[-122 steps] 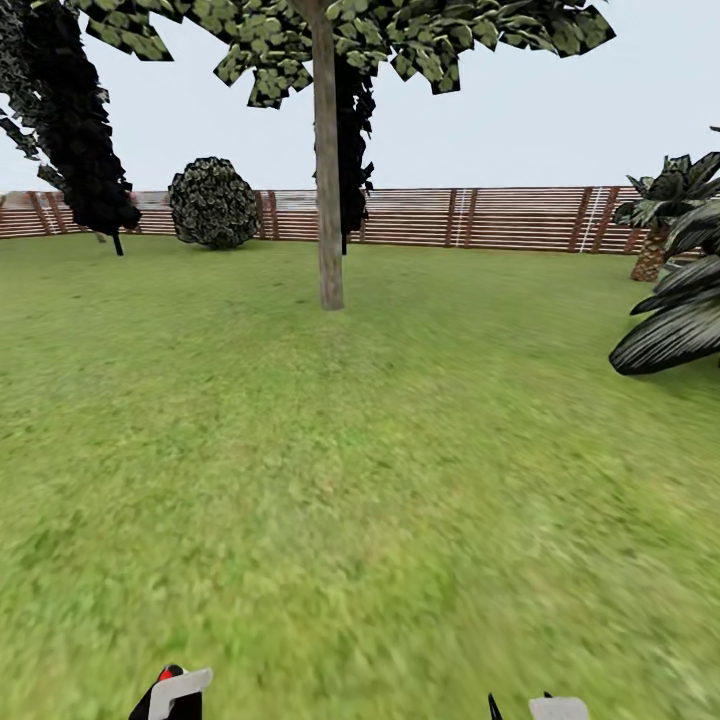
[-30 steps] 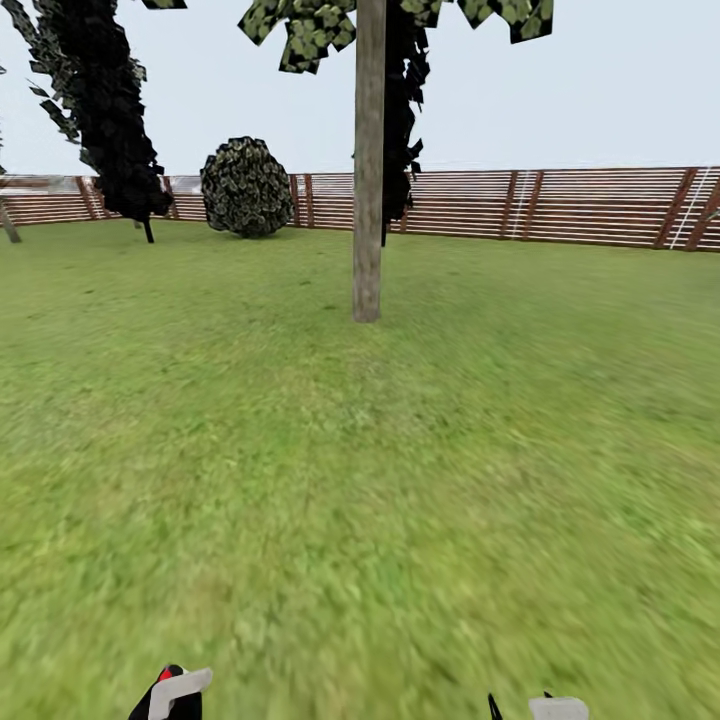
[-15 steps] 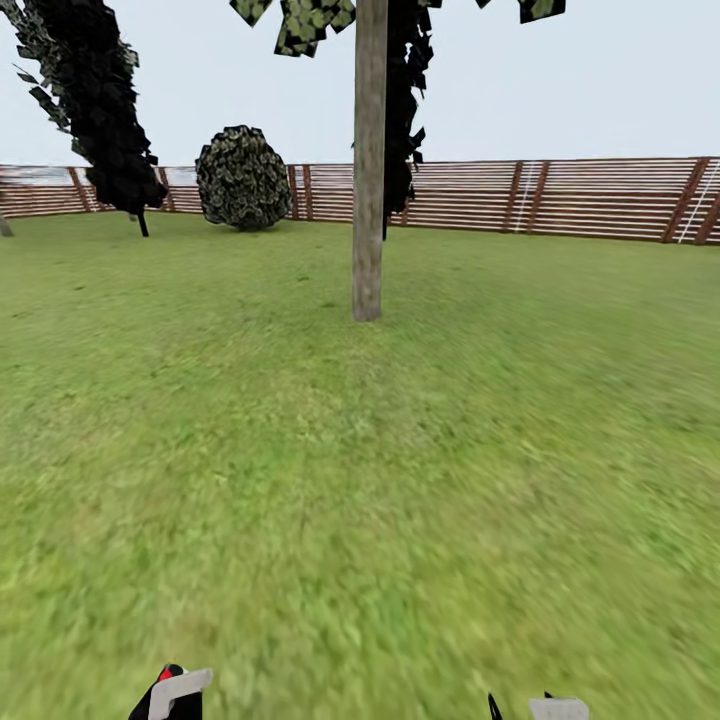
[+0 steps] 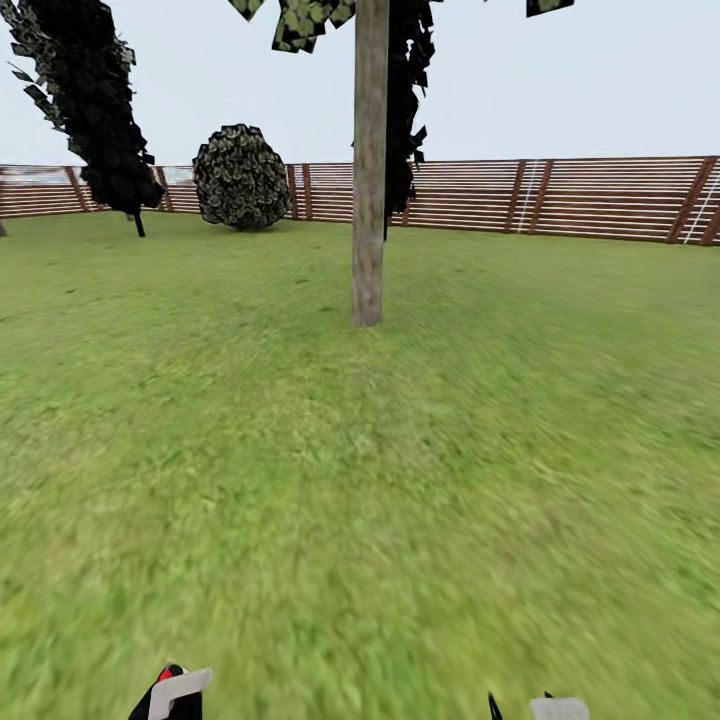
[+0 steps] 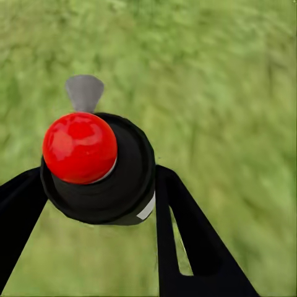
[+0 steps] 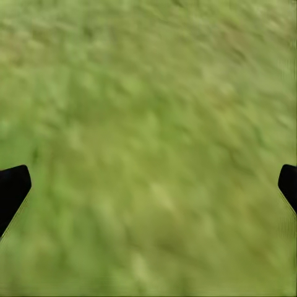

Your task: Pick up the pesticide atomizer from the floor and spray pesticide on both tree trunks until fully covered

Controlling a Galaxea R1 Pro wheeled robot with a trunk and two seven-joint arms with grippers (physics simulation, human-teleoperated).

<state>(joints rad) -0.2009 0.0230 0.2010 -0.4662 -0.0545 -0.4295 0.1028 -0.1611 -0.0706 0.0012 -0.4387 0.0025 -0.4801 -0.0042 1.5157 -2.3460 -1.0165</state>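
Observation:
One tree stands straight ahead in the head view, its thick grey-brown tree trunk [image 4: 368, 200] rising from the grass floor [image 4: 360, 480] of the garden, some way off. The pesticide atomizer [image 5: 93, 167] is black with a round red top and a grey nozzle. My left gripper [image 5: 99, 204] is shut on it, one black finger [image 5: 185, 241] on each side. Its red top [image 4: 167, 674] peeks in at the head view's bottom edge. My right gripper [image 6: 150, 189] hangs open over bare grass, with nothing between its fingers.
A brown slatted fence [image 4: 560, 195] closes the lawn behind the tree. A round dark bush [image 4: 240, 178] and a black cypress [image 4: 95, 100] stand at the back left. Another black cypress [image 4: 403, 110] rises just behind the trunk. Open grass lies between me and the tree.
The whole view has shifted: the camera has turned and come nearer, so the trunk looks larger and more central, and the palms at the right have left the view. Both grippers are unchanged.

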